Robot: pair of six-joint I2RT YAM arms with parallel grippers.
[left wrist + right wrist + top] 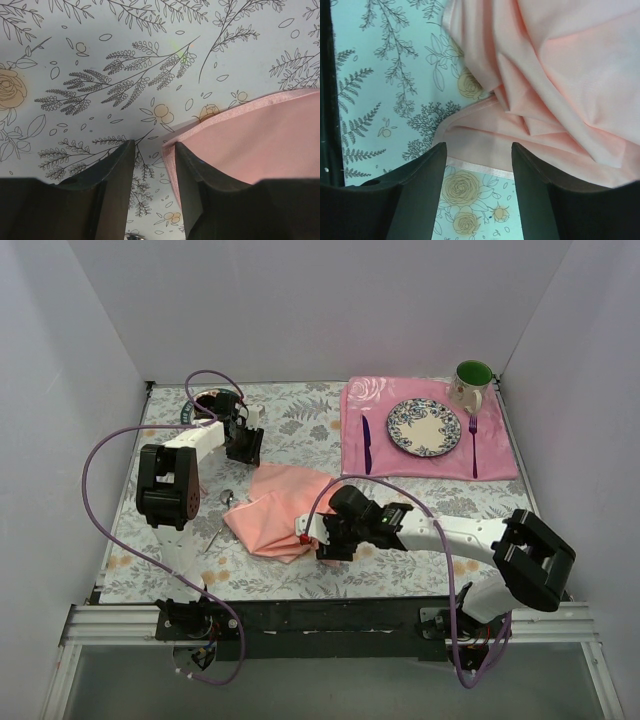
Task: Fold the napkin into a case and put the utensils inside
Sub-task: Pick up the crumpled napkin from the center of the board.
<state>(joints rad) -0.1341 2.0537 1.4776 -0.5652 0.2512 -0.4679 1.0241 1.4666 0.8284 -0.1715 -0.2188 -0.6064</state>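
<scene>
Top external shows the salmon-pink napkin [278, 512] lying rumpled and loosely doubled over on the floral bench [300, 420], not yet a case. Left gripper [245, 452] sits at its far corner, and left wrist shows the jaws a little apart over bare bench with the cloth edge just beside one finger, nothing pinched. Right gripper [312, 540] is at the near edge, jaws spread astride the hem, gripping nothing. A silver spoon [227, 498] lies on the bench just left of the napkin; possibly another piece is with it, too small to tell. Folding is barely started, and tucking in the utensils is all left.
</scene>
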